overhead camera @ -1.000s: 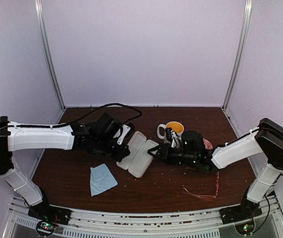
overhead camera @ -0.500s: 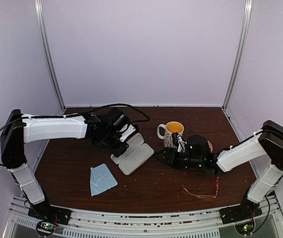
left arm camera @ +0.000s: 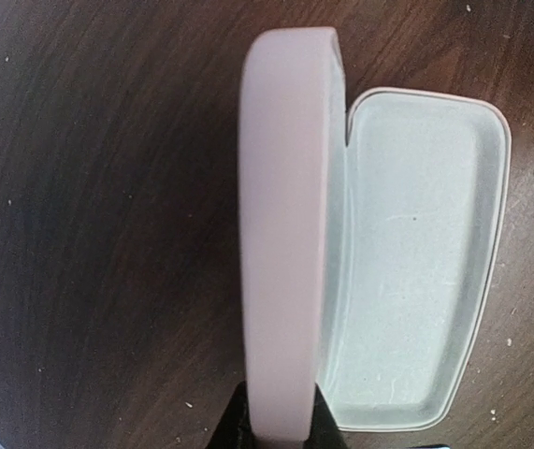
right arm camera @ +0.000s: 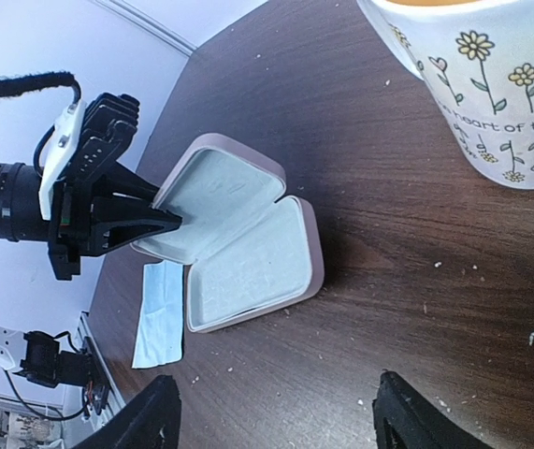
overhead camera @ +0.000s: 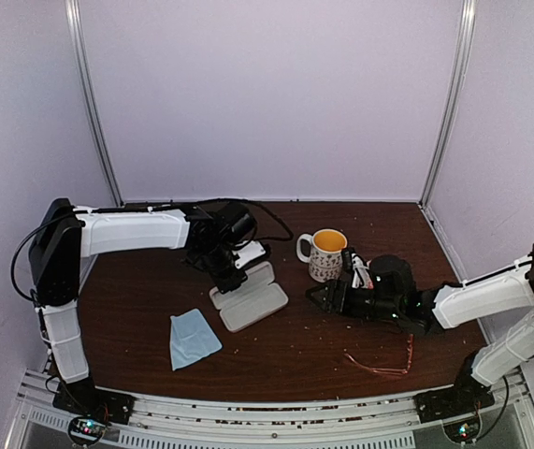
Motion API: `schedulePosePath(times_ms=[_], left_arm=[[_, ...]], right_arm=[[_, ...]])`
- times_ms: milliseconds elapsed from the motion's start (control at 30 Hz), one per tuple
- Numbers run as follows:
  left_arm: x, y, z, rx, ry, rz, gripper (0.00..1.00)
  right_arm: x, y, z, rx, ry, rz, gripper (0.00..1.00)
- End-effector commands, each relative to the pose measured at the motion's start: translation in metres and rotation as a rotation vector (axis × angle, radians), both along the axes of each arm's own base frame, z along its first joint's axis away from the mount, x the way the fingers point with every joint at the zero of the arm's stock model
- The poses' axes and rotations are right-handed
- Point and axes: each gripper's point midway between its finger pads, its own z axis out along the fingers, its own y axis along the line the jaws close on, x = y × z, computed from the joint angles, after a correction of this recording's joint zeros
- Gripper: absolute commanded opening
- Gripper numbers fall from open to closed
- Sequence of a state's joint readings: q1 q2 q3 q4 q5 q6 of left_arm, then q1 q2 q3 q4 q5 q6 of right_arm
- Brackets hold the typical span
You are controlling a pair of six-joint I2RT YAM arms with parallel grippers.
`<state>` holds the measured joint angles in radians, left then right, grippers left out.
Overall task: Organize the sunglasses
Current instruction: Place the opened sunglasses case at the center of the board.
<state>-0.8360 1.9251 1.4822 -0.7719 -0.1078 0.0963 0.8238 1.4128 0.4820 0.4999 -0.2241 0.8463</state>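
The thin reddish-pink wire-frame sunglasses (overhead camera: 380, 363) lie on the dark brown wooden table (overhead camera: 126, 299) near its front edge on the right side, their long slim temples showing as faint lines against the wood. The lenses are too faint to make out from above. Just behind them the right arm reaches in low. The right gripper (overhead camera: 326, 297) points left across the table, its two black fingers (right arm camera: 159, 416) spread wide over bare wood, touching neither the glasses nor anything else. Behind that gripper stands a white ceramic mug with a printed flower pattern and a yellow-orange inside (overhead camera: 326, 253), upright, its handle turned to the left. Left of centre, well apart from the glasses, is the pink oblong clamshell case (overhead camera: 251, 299). It stands open, with its base flat on the table and its lid tilted up, and the pale lining shows in both halves. The left gripper (overhead camera: 238, 265) is clamped on the free edge of that raised lid, which is pinched between its fingertips in the left wrist view. In front of the case and to its left a light blue square cloth (overhead camera: 192, 339) lies flat on the wood. Pale crumbs are scattered over the tabletop.
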Motion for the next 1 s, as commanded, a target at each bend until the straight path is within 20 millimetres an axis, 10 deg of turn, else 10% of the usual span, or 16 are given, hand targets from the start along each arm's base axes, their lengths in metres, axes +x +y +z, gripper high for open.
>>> schedulePosePath(times_ms=[0,633,967], left_arm=[[0.007,-0.005,0.01,-0.023,-0.002,-0.021,0.1],[0.011,-0.003,0.039,-0.082,-0.051,0.042,0.55],[-0.026,0.061,0.065,-0.265,-0.056,0.297,0.71]], right_arm=[[0.002,-0.009,-0.01,-0.048,-0.003,-0.027,0.72],[0.002,-0.003,-0.01,-0.057,0.001,-0.004,0.72],[0.004,-0.006,0.004,-0.163,-0.077,0.006,0.72]])
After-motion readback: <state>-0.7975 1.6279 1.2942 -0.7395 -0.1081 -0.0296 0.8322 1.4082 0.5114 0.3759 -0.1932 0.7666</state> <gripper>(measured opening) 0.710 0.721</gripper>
